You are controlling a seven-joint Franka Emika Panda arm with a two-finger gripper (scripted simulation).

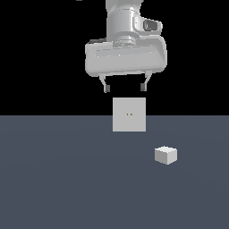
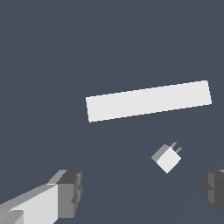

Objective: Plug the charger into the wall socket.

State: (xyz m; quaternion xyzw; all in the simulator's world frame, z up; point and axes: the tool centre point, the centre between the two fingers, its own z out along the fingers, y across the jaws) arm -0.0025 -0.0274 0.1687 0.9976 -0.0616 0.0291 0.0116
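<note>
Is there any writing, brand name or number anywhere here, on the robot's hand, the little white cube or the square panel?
None: no view shows any readable text.
The wall socket carries only two tiny yellowish dots, not letters.
The charger is plain off-white; the wrist view shows two short prongs on it, no label.
The gripper, open above the socket, is unmarked grey.

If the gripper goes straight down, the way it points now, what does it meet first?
Probably the bare floor. In the wrist view the open gripper has neither the wall socket nor the charger between its fingers; both lie ahead, though depth is unclear.
</note>
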